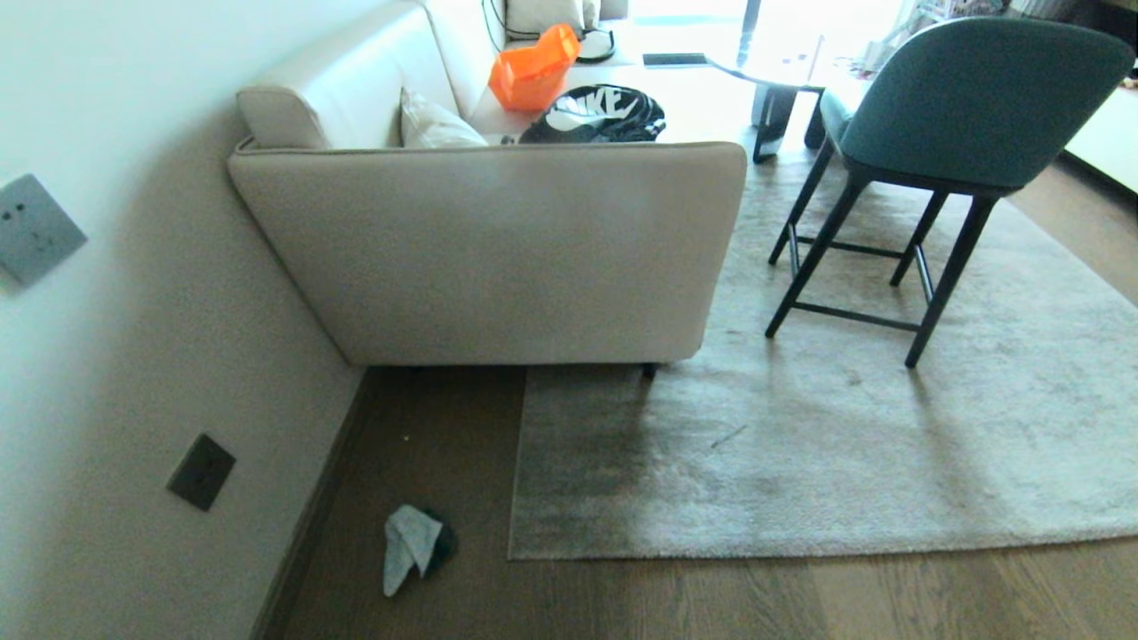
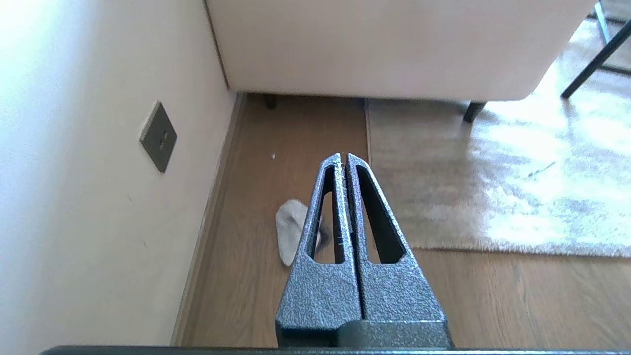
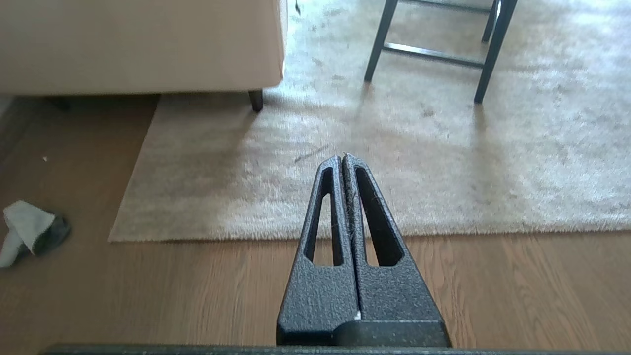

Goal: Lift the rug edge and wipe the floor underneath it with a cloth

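- On the wooden floor [image 1: 711, 604] of a living room, seen from the head camera: a pale grey-white cloth [image 1: 411, 545] lies crumpled near the wall's skirting, a dark patch at one side of it, apart from the rug edge [image 1: 520, 471]. The light grey plush rug lies flat, its corner square on the brown planks, running under a beige sofa [image 1: 498, 258] and a teal chair [image 1: 933, 133]. On the sofa seat sit an orange bag [image 1: 533, 71], mouth open with its contents not visible, and a black bag [image 1: 594, 116] with white lettering. Neither arm shows here.
- From the left wrist: the left gripper [image 2: 344, 157] hangs above the floor, fingers pressed together and holding nothing. The cloth [image 2: 291, 236] lies below it, partly hidden by one finger, between the wall and the rug edge [image 2: 368, 162].
- From the right wrist: the right gripper [image 3: 343, 158] hangs over the rug's front border, fingers closed and empty. The rug edge [image 3: 138, 197] lies flat; the cloth [image 3: 27, 229] rests well to the side on bare planks.
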